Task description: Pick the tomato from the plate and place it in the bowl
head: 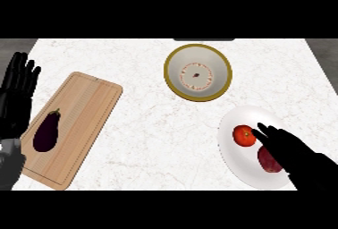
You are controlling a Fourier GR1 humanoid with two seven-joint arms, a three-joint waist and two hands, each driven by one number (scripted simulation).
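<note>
Hovering my right hand [293, 150] over the white plate [232, 123], fingers straight and holding nothing, fingertips just beside the tomato [243, 135] lying on it, bowl [197, 73] well apart, my left hand [16, 96] resting open at the desk's [152, 134] edge

Small round red tomato [243, 135] sits on the left part of a white plate [232, 156] at the counter's right side. Bowl [197, 73], cream inside with a gold-olive rim, stands upright farther back, apart from the plate.
</note>
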